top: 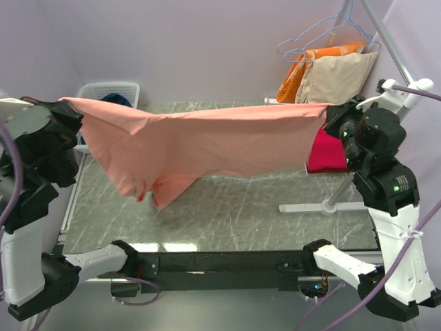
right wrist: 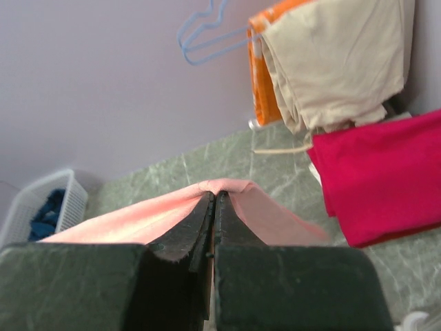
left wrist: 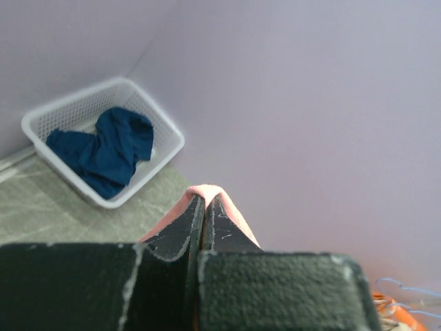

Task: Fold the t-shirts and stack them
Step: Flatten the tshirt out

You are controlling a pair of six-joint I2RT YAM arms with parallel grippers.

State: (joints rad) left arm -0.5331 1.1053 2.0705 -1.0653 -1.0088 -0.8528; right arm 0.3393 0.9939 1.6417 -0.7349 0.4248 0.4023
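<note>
Now the salmon-pink soft cloth t-shirt point(top: 207, 141) hangs stretched above the green marbled table point(top: 241, 207), its long axis running from side to side, because the left gripper point(left wrist: 204, 203) and the right gripper point(right wrist: 213, 200) each pinch one upper end with closed jaws.

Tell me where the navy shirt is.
Top view, far left: the navy shirt lies bunched in the white basket, just behind the stretched pink shirt's left end.

The black-and-white left arm point(top: 27, 207) and right arm point(top: 389, 207) stood raised, wide apart; black left gripper point(left wrist: 204, 201) and right gripper point(right wrist: 213, 198) each clamped tight on the salmon-pink cloth t-shirt point(top: 207, 145)
</note>
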